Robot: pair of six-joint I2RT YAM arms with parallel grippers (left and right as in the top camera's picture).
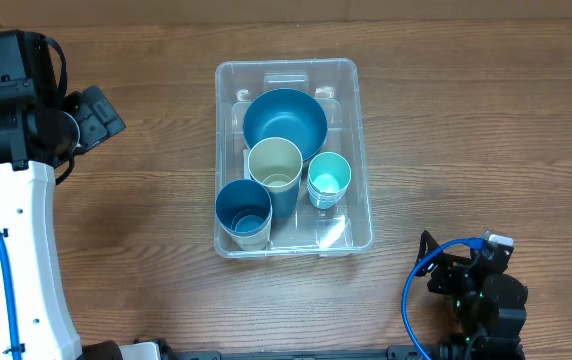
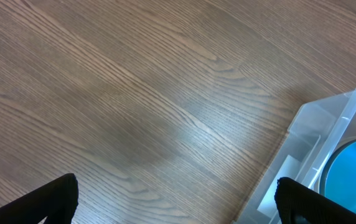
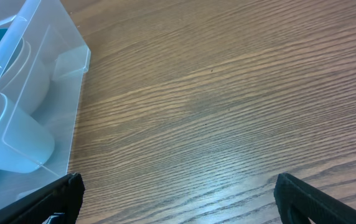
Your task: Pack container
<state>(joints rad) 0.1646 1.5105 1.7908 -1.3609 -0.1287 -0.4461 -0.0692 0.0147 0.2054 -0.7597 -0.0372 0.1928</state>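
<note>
Container (image 1: pixel 364 150) stands at mid-tabletop (image 1: pixel 486 120). Left fingers (image 2: pixel 50 202) are spread wide and hold nothing; the container lies ahead to their right, apart. Right fingers (image 3: pixel 315 199) are equally wide and empty; the container lies ahead to their left, apart.

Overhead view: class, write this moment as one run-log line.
container: blue bowl, cream cup, blue cup, teal cup inside | left claw: open, empty | right claw: open, empty
</note>
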